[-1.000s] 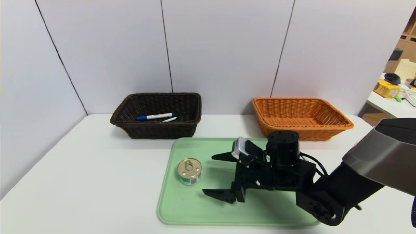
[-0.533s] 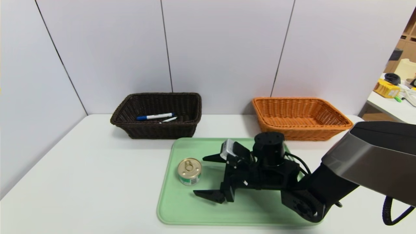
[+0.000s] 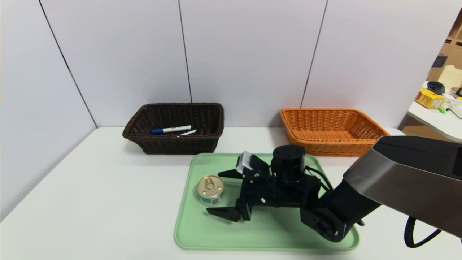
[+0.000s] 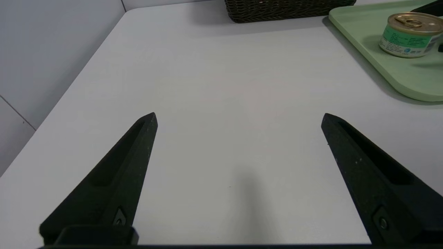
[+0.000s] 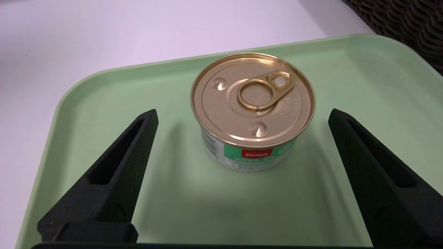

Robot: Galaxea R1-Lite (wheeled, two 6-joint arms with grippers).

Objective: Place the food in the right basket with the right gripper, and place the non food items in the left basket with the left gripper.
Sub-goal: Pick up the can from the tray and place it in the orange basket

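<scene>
One tin can (image 3: pixel 210 190) is seen on a green tray (image 3: pixel 202 231) (white table (image 3: pixel 90 202)), just before the spread right gripper (image 3: pixel 221 193). Two pens (image 3: pixel 172 129) lie in the dark basket (image 3: pixel 173 144); the orange basket (image 3: pixel 334 131) sits apart. The left gripper (image 4: pixel 238 119) is spread.

Over the last second the right gripper (image 3: pixel 223 194) has advanced leftward across the green tray (image 3: pixel 202 238), its jaws spread throughout. Its fingertips (image 3: pixel 218 212), formerly well short of the tin can (image 3: pixel 210 190), now lie just beside it, not touching.
</scene>
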